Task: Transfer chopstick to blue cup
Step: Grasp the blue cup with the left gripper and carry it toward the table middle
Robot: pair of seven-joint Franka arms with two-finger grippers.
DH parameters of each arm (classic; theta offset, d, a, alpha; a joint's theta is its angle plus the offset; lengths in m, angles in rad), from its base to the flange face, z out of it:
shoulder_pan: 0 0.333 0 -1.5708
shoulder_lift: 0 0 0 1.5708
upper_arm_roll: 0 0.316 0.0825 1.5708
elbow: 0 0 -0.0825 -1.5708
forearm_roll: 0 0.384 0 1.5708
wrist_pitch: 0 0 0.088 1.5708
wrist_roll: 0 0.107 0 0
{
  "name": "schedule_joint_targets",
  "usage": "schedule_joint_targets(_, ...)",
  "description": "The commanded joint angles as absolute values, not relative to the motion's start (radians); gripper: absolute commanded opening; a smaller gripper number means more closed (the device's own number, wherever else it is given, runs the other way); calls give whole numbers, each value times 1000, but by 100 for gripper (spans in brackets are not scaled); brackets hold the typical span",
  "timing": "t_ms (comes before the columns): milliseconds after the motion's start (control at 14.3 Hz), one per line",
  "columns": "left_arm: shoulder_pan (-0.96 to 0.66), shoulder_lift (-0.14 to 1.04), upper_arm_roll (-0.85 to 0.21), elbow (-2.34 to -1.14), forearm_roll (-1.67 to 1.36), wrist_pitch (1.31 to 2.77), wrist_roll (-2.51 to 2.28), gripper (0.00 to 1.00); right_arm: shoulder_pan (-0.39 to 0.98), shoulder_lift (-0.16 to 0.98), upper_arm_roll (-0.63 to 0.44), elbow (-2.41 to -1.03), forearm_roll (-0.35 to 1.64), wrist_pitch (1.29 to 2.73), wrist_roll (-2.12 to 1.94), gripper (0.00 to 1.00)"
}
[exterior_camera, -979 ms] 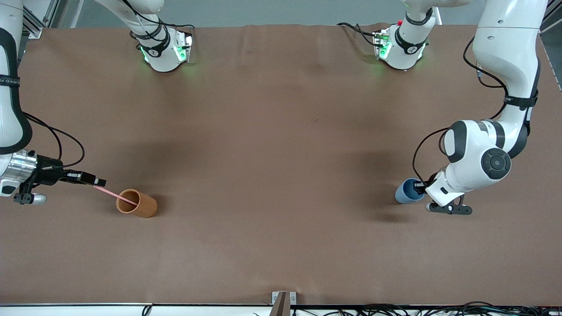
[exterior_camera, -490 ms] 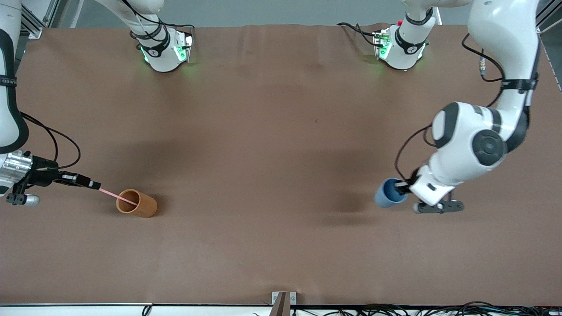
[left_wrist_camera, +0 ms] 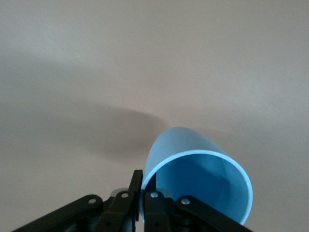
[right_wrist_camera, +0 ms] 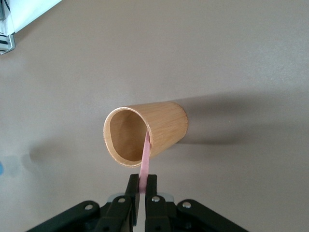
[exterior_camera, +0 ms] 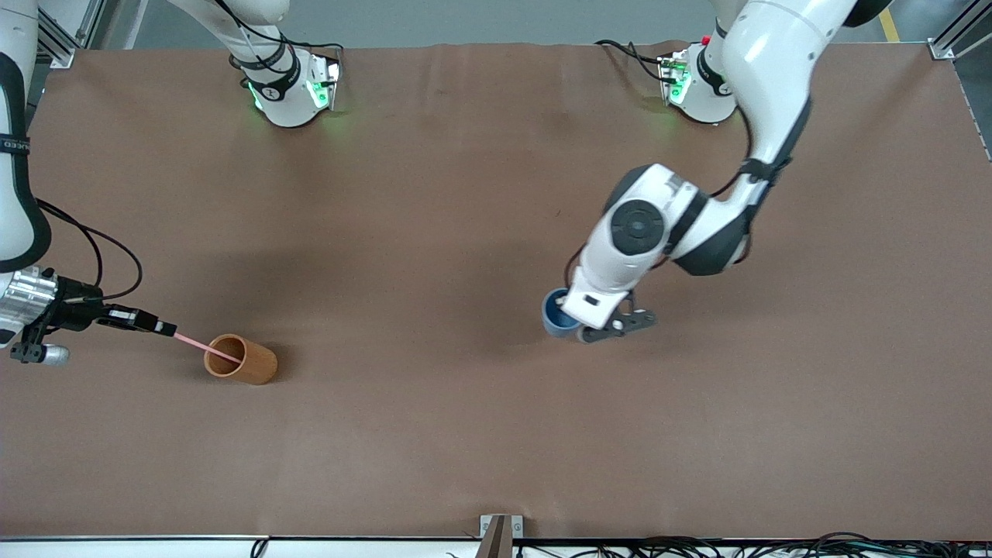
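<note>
One thin pale-pink chopstick, straight, slanting from the rim of the orange-brown cup up into the right gripper, clamped on its upper end. Well toward the left arm's end from that cup, the small blue cup, darker inside, pinched by its rim in the left gripper, above the table.

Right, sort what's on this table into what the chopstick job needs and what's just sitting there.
Part of the job:
- chopstick, pinched by the right gripper, far end inside the orange-brown cup
- blue cup, clamped by its rim in the left gripper, over mid-table

Just there:
- orange-brown cup, toward the right arm's end
- brown table cover
</note>
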State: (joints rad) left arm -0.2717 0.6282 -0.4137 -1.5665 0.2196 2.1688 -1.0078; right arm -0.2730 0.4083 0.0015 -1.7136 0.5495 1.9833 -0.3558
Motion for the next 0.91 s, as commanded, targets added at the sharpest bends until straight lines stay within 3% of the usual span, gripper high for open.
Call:
schedule_joint_targets(0,-328,707,-431,-1482,285,2161,-1115,0,-285,385,11,-1695,569,1932,-351,2)
schedule_joint_targets(280,-362,736,-431,-1456,295,2181,-1160,1,-291,296,5,-1583,526,1696,-241,2)
schedule_joint_targets(490,-364,752,-431,-1459,319,2218,-1175,2,-256,226,23,-1502,428,1606,-114,2)
schedule_joint_targets(839,-348,752,-430,-1476,359,2218,-1161,3,13,190,26,-1372,188,1575,185,2)
